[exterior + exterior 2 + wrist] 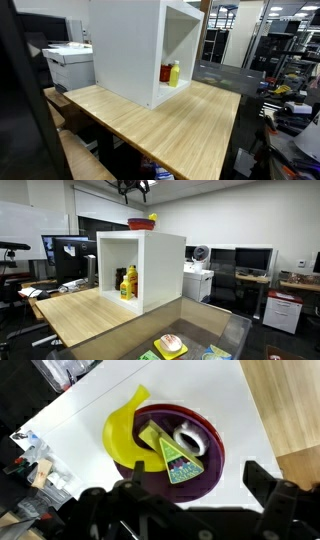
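My gripper is open and empty, its two dark fingers framing the lower edge of the wrist view. In an exterior view it hangs high near the ceiling, well above a white open-fronted cabinet. On the cabinet's top sits a dark red bowl, also in an exterior view. The bowl holds a yellow curved piece, a white tape roll and a green triangular item. Inside the cabinet stand a yellow bottle and a red one.
The cabinet stands on a wooden table. A storage box is behind it. Monitors, a fan and desks fill the room. A clear bin with small items is in the foreground.
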Action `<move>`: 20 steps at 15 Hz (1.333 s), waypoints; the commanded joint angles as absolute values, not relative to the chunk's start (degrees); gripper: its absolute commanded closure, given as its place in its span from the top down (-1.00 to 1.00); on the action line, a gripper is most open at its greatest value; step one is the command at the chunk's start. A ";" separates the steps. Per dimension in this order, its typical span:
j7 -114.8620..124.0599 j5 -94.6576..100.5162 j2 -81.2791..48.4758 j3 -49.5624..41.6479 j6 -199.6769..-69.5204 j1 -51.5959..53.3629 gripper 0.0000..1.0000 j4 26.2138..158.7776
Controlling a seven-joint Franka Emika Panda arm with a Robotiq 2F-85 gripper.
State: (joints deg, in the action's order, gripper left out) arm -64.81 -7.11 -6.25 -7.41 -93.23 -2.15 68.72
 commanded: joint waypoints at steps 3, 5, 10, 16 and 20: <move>-64.47 -6.11 -5.08 -7.77 -90.82 -2.10 1.00 69.62; -64.44 -6.02 -4.72 -7.95 -90.14 -2.11 1.00 70.10; -64.65 -6.33 -3.41 -8.52 -88.52 -2.15 1.00 70.65; -64.72 -6.58 -0.85 -9.28 -89.18 -2.20 1.00 71.98; -64.29 -6.31 1.00 -9.64 -89.49 -2.07 1.00 74.21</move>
